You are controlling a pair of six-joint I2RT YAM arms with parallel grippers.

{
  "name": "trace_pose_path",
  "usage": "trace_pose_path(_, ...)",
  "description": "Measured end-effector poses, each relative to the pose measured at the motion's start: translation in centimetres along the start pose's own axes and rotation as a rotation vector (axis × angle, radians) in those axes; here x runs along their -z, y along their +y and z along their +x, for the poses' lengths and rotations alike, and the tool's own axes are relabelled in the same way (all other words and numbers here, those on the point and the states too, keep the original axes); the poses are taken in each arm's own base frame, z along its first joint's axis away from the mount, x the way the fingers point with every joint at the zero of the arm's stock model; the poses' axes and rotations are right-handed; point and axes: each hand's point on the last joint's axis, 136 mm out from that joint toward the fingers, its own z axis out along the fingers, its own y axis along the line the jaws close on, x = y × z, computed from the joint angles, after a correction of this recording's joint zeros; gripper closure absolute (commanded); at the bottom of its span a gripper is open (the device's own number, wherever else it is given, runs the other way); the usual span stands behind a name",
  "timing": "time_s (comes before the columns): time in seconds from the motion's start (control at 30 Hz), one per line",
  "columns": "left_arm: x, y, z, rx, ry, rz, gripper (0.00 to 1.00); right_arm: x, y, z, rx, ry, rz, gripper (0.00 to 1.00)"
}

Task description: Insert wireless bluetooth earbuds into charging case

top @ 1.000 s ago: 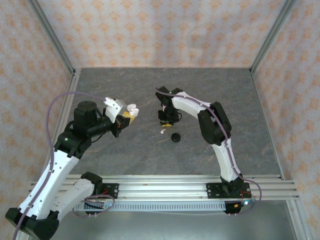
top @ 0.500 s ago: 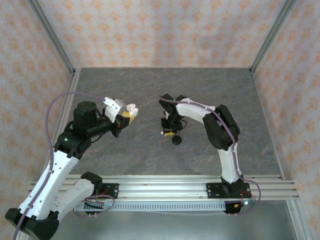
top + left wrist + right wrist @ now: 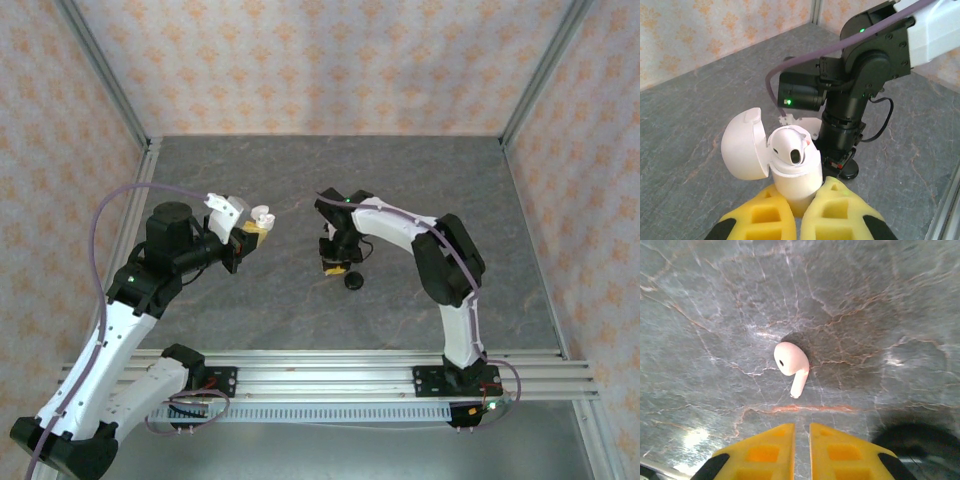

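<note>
The grey marbled desk (image 3: pixel 250 330) carries little: the loose pieces lie near its middle, under the right arm. The left hand (image 3: pixel 804 189) is raised above the desk, well apart to the left, and closed on the base of the white charging case (image 3: pixel 796 175). The case stands upright with its lid (image 3: pixel 742 145) swung open to the side. The right hand (image 3: pixel 801 426) hangs low over the desk, pointing down. Its yellow fingers (image 3: pixel 772 440) are all but closed, with only a thin slit between them, and they grip nothing. A small black round object (image 3: pixel 352 280) rests just beside this hand. One white earbud (image 3: pixel 790 146) already sits in the case. The other white earbud (image 3: pixel 791 361) lies on bare desk just ahead of the right fingertips, a touch left of the slit. Its rounded head faces away and its short stem points back toward the hand, nearly in line with the slit. The right hand is much the nearer, and its fingers would likely need to spread first, then close across the stem's width.
</note>
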Motion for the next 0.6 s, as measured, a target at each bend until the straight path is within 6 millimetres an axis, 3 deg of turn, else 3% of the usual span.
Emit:
trace_pose_path(0.13,0.1,0.0,-0.1,0.016,-0.003,0.000,1.00,1.2,-0.2,-1.1,-0.052,-0.041,-0.004,0.69)
trace_pose_path(0.3,0.4,-0.2,-0.3,0.020,-0.016,-0.001,1.00,1.3,-0.4,-1.4,-0.107,-0.050,-0.007,0.63)
trace_pose_path(0.6,0.5,-0.2,-0.3,0.028,-0.018,-0.002,1.00,0.1,-0.2,-2.2,-0.133,-0.030,-0.004,0.61)
